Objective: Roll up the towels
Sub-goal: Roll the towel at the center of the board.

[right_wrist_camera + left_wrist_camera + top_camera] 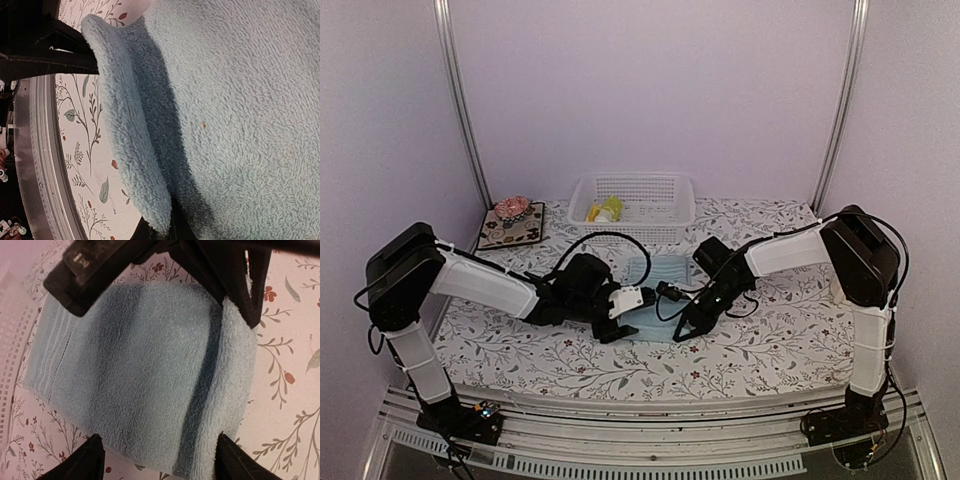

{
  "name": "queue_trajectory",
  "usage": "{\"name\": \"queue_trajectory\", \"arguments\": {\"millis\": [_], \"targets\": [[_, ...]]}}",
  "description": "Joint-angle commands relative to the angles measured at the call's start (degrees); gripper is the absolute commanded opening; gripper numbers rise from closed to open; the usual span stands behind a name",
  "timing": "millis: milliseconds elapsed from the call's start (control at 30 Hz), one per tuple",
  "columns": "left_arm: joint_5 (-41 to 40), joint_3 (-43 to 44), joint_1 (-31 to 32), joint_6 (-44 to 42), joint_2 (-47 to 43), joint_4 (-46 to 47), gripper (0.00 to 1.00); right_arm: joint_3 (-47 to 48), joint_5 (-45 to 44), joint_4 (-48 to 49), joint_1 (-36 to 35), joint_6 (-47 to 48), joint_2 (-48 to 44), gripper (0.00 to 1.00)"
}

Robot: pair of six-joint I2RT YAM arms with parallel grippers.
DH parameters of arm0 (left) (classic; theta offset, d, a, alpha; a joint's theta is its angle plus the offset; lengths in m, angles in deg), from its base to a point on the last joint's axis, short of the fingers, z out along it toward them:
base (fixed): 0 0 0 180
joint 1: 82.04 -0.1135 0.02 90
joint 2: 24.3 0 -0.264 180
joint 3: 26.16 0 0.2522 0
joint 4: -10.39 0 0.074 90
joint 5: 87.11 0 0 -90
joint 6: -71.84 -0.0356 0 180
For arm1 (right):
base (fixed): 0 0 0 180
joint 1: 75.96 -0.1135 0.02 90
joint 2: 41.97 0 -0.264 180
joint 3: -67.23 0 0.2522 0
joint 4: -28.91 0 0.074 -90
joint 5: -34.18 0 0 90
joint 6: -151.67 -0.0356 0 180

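Here we see the light blue towel [655,285] lying on the floral table [770,340] at the centre of the top view, just below the white basket [650,230]. The left pincer [159,439] hovers over the cloth's lower-left part, its fingers [85,460] spread wide apart at the cloth's edge and holding nothing. The right pincer [685,326] sits at the lower-right corner of the cloth with its jaws nearly together. In its wrist view that edge is doubled over into a thick raised fold, and we think the pincer is clamped on it, though the fingers are mostly hidden. The yellow-green towel [605,210] lies in the basket, upper centre. A dark floral mat [510,228] sits at the table's left.
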Motion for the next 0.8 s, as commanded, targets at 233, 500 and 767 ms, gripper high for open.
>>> {"name": "queue_trajectory", "arguments": {"millis": [233,500,767], "targets": [[3.0,2.3,-2.8,3.4,2.6,0.5,0.75,0.0,-5.0,-0.9,0.4,0.4,2.9,0.1],[3.5,6.5,-3.3,4.3,6.8,-6.1,0.73,1.0,-5.1,-1.7,0.4,0.3,2.1,0.18],[5.5,12.3,-3.6,5.3,11.2,-15.8,0.69,0.1,-11.3,-1.1,0.8,0.8,-6.1,0.46]]}}
